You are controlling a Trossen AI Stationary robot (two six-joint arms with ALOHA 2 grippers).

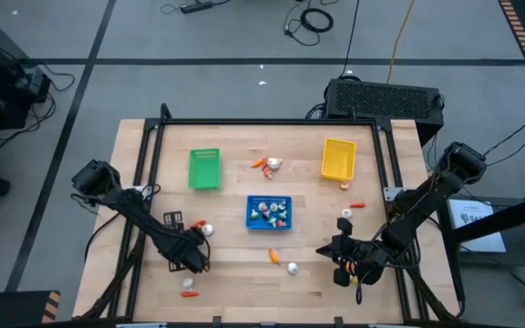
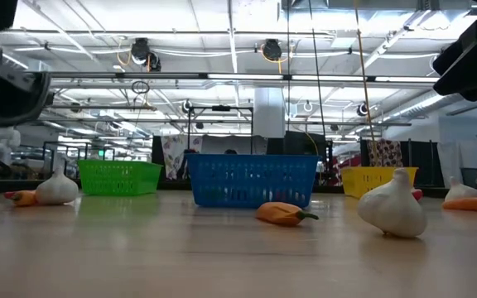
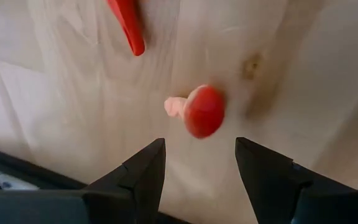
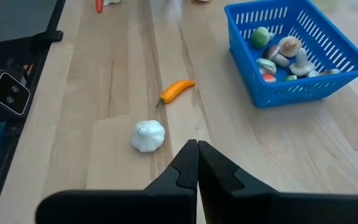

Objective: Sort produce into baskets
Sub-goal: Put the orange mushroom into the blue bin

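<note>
left gripper: mine, hanging over the near-left part of the desk (image 1: pixel 235 273) with the jaws parted fairly wide and nothing between them, left gripper (image 3: pixel 200 163) lined up on a little red mushroom (image 3: pixel 199 111)

red mushroom: lying on its side on bare wood just ahead of my fingertips, round red cap, stubby pale pink stem sticking out sideways. I'd guess hollow plastic, basically weightless, stiff, and a bit slick on that glossy dome

where to grab: across the cap, I reckon. It's the widest bit and the stem looks too thin to pinch. A round cap could squirt out sideways, so gentle and centred

red pepper: (image 3: pixel 128 25) slim glossy red piece a bit beyond the mushroom, not touching it. Long and tapered, probably best pinched mid-body

right gripper: (image 4: pixel 197 163) pinched fully together, empty, parked over the near-right side of the desk

garlic bulb: (image 4: pixel 148 135) white, lumpy, ridged, near my right fingers. Squat shape, should sit steady

orange pepper: (image 4: pixel 175 90) curved, smooth, green stalk, lying between the garlic and the blue basket

blue basket: (image 1: pixel 269 222) perforated plastic walls, mid-desk, already has several pieces inside

green basket: (image 1: pixel 204 170) far-left, looks empty

yellow basket: (image 1: pixel 338 159) far-right, also looks empty from above

desk: pale wood planks, matte, so small bits shouldn't skate much
</note>
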